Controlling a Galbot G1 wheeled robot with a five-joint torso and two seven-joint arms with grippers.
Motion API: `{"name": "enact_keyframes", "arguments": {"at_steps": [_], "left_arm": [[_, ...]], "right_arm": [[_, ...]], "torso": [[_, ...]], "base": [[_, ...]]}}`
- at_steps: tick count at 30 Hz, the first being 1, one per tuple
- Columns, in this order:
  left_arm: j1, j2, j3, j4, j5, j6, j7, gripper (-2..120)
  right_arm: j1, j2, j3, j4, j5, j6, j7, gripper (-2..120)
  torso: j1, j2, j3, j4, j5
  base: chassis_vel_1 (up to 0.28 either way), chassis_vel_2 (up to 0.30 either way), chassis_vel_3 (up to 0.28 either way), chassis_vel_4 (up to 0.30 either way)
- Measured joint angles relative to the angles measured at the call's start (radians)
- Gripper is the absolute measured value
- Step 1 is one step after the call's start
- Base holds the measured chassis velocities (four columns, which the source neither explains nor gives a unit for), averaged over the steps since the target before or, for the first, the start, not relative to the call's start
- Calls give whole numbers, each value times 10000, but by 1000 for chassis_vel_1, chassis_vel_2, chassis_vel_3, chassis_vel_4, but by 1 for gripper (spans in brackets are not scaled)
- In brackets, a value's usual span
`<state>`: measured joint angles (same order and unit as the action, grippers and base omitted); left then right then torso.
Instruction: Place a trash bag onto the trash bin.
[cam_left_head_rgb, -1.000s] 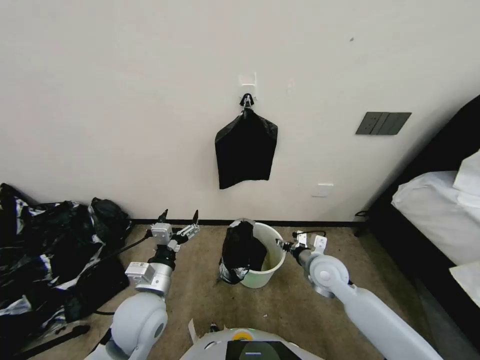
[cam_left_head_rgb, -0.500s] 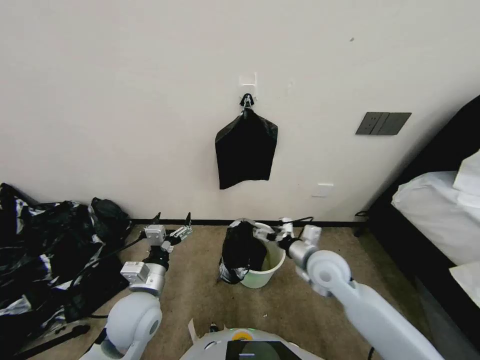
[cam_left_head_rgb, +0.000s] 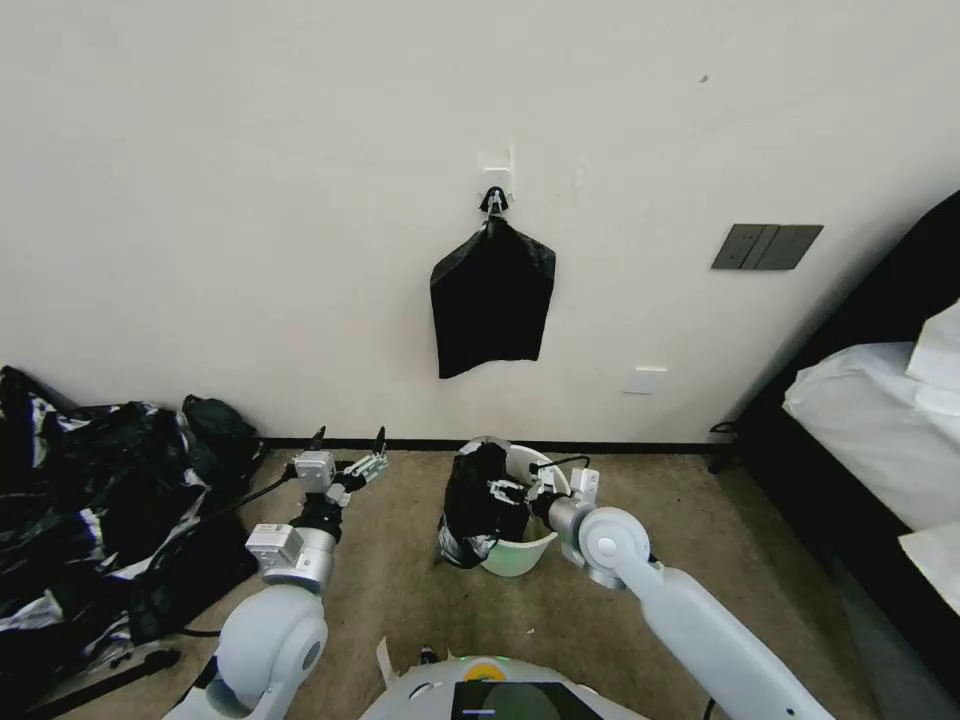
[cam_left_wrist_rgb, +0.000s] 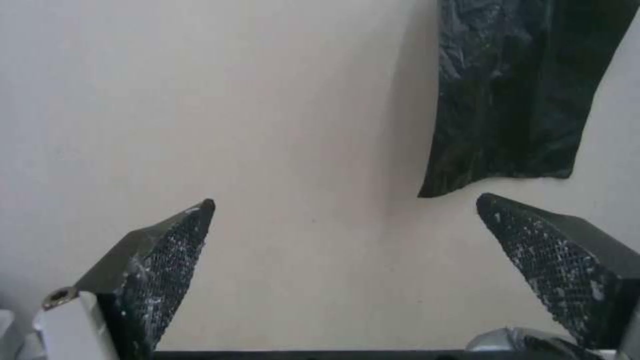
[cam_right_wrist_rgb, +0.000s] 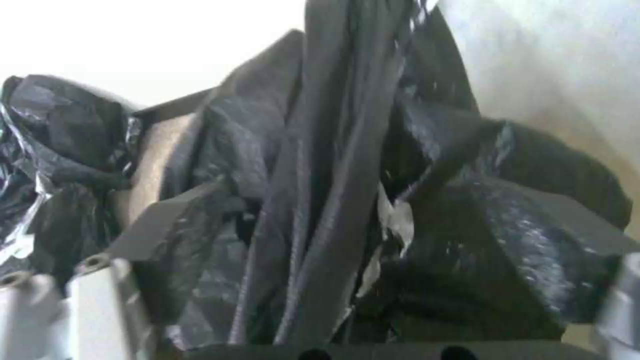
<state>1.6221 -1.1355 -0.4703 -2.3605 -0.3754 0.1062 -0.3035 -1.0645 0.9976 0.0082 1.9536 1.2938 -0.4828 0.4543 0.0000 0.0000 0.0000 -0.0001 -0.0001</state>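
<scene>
Tan carpet floor (cam_left_head_rgb: 400, 580) against cream wall (cam_left_head_rgb: 250, 200), trash bin (cam_left_head_rgb: 520, 555) at the baseboard, trash bag (cam_left_head_rgb: 480, 500) draped over its left rim, right gripper (cam_left_head_rgb: 505, 493) jaws spread around bag folds, left gripper (cam_left_head_rgb: 350, 440) jaws open, empty, black bundle (cam_left_head_rgb: 492, 300) hanging on wall hook, bed (cam_left_head_rgb: 880, 420) at right.

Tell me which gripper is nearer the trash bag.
Right. The right gripper is over the bin, fingers around the trash bag; the left gripper hovers open, well off to the bag's left.

the thin glossy black plastic trash bag (cam_left_head_rgb: 482, 503) drapes over the left rim of the small round cream-white plastic trash bin (cam_left_head_rgb: 520, 553), which stands on the carpet before the wall, below a flat black bundle (cam_left_head_rgb: 492, 303) hanging there.
</scene>
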Motion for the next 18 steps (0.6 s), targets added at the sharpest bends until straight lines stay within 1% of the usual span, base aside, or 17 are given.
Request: {"name": "enact_keyframes", "arguments": {"at_steps": [3, 5, 6, 7, 8, 12, 13, 14, 16, 17, 18], "left_arm": [[-51, 4, 104, 79, 28, -4, 3, 100], [-75, 17, 141, 104, 42, -5, 3, 100], [-99, 27, 180, 123, 61, -6, 4, 100], [-122, 35, 215, 137, 83, -8, 4, 100], [-122, 35, 215, 137, 83, -8, 4, 100], [-177, 56, 298, 157, 150, -17, 4, 100], [-177, 56, 298, 157, 150, -17, 4, 100], [-174, 58, 298, 156, 152, -17, 3, 100], [-158, 64, 305, 159, 160, -22, 3, 100], [-158, 64, 305, 159, 160, -22, 3, 100], [-157, 68, 316, 169, 164, -23, 3, 100]], "right_arm": [[13, 194, -54, -174, 6, 25, -1, 82], [20, 246, -56, -204, 6, 30, -1, 80], [22, 285, -56, -222, 6, 32, -1, 77], [24, 312, -60, -240, 0, 35, -2, 71], [24, 312, -60, -240, 0, 35, -2, 71], [12, 335, -97, -280, -12, 53, 3, 52], [12, 335, -97, -280, -12, 53, 3, 52], [7, 334, -98, -280, -15, 58, 6, 48], [3, 339, -99, -280, -24, 73, 11, 36], [3, 339, -99, -280, -24, 73, 11, 36], [2, 346, -98, -279, -34, 80, 12, 33]], "torso": [[0, 0, 0, 0, 0], [0, 0, 0, 1, 1], [0, 0, 0, 1, 1], [0, 0, 0, 1, 0], [0, 0, 0, 1, 0], [0, 0, 0, 0, 0], [0, 0, 0, 0, 0], [0, 0, 0, 0, 1], [0, 0, 0, 1, 1], [0, 0, 0, 1, 1], [0, 0, 0, 1, 2]], "base": [[0, 0, 0, 0], [0, 0, 0, 0], [0, 0, 0, 0], [0, 0, 0, 0], [0, 0, 0, 0], [0, 0, 0, 0], [0, 0, 0, 0], [0, 0, 0, 0], [0, 0, 0, 0], [0, 0, 0, 0], [0, 0, 0, 0]]}}
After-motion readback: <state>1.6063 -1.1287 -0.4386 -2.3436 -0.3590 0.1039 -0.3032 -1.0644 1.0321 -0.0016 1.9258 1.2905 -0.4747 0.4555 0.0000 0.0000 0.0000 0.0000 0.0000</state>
